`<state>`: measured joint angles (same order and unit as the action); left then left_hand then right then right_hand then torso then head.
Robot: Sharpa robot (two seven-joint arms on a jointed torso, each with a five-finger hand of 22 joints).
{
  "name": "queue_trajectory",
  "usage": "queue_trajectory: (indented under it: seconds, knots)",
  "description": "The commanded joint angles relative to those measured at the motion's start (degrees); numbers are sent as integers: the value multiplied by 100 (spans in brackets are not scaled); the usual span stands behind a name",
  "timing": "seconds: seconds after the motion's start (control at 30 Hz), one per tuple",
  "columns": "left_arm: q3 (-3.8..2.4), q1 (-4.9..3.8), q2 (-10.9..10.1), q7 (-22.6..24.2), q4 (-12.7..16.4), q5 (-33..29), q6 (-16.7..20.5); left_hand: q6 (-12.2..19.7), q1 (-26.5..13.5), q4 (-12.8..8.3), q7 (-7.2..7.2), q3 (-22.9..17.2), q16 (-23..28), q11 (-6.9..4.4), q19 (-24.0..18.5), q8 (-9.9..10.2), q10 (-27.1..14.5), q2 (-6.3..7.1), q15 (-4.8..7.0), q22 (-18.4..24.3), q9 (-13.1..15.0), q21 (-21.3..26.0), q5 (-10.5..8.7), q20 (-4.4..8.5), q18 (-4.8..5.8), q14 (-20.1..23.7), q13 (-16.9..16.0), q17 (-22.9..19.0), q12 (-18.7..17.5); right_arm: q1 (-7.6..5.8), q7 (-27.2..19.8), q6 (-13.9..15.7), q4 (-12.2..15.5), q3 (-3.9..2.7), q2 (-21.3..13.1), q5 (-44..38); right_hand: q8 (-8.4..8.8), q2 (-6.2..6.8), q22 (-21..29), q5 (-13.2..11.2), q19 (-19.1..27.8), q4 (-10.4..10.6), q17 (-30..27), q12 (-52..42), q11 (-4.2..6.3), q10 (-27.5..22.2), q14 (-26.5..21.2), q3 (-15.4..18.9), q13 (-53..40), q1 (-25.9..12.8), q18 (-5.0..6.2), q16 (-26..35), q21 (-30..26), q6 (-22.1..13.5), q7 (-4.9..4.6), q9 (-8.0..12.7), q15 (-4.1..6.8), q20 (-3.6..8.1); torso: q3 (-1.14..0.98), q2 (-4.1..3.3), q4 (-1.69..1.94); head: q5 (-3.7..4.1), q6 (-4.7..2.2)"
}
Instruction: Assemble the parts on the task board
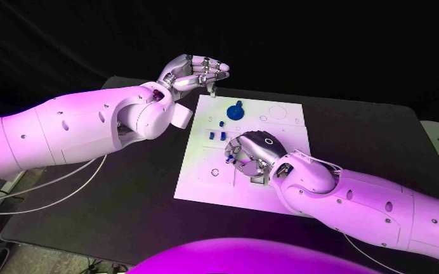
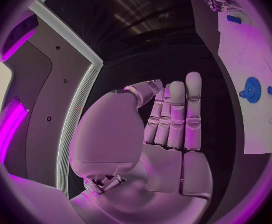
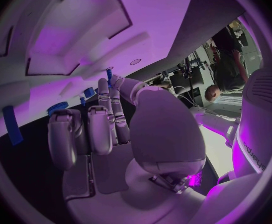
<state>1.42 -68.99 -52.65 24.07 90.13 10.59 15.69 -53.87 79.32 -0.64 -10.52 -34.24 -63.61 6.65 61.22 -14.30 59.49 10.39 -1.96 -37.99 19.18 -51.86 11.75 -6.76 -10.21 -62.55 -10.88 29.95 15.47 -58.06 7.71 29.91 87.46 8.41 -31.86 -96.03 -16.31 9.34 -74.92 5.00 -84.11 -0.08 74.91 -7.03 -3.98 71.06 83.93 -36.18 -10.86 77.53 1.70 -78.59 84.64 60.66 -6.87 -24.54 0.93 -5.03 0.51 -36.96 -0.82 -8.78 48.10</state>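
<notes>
Black tabletop runs under everything, with white cables trailing over its near left corner. Nearest the robot, the right hand rests low over the middle of the task board, knuckles up, covering the part of the plate beneath it. From the right wrist view its fingers lie side by side and bent forward, and a slim blue part stands at their tips; whether the thumb and a finger actually pinch it cannot be made out, since the hand's own back hides the contact. Just beyond that hand, small blue pegs stand on the board, and further up lies a round blue gear; the left wrist view shows the same gear as a toothed disc. Faint outlined circles mark the board's bare areas, their detail too small to read. Farthest off, the left hand hangs above the board's far left corner, clear of the plate, its fingers partly bent and the thumb folded across towards them, nothing visible between them.
</notes>
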Motion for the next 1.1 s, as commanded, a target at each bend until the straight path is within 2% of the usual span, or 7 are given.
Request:
queue_trajectory:
  seconds: [0.03, 0.5, 0.93, 1.1]
  knots:
    - [-3, -2, 5, 24, 13, -29, -16, 33, -18, -7, -15, 35, 20, 16, -42, -18, -33, -31, -9, 5, -8, 37, 38, -12, -39, 17, 6, -8, 30, 6, -23, -123, -12, 4, 12, -31, -28, -52, -1212, 17, -360, -19, 256, -1, 67, 16, 353, 8, -4, -10, -37, 4, -25, 9, -44, -5, 25, 33, 3, 0, 1, 0, 0]
    - [-3, -2, 2, 17, 14, -29, -19, 33, -18, -7, -15, 35, 20, 16, -42, -18, -33, -31, -9, 5, -8, 37, 38, -12, -39, 17, 6, -8, 30, 16, -6, -168, -60, 12, 64, -64, -26, -52, -1213, 25, -361, -21, 258, 3, 64, 15, 353, 10, -6, -14, -37, -1, -24, 2, -47, -8, 23, 32, 2, 2, 4, -6, 9]
    - [-3, -2, -1, 7, 22, -29, -19, 33, -18, -7, -15, 35, 20, 16, -42, -18, -33, -31, -9, 5, -8, 37, 38, -12, -39, 17, 6, -8, 30, 17, 171, -555, -98, 26, 114, -231, -23, -46, -1199, -39, -347, -23, 235, 22, 56, -1, 347, 33, -14, -42, -30, 13, -56, -21, -51, -18, 15, 27, 3, -2, 2, -2, 16]
    - [-3, -3, -2, 2, 23, -29, -18, 33, -18, -7, -15, 35, 20, 16, -42, -18, -33, -31, -9, 5, -8, 37, 38, -12, -39, 17, 6, -8, 30, 16, 222, -607, -108, 31, 130, -279, 19, -14, -1185, -80, -332, -2, 215, 72, 30, -69, 342, 51, -11, -101, -23, 20, -89, -96, -70, -7, -4, 14, 3, -1, 2, 1, 18]
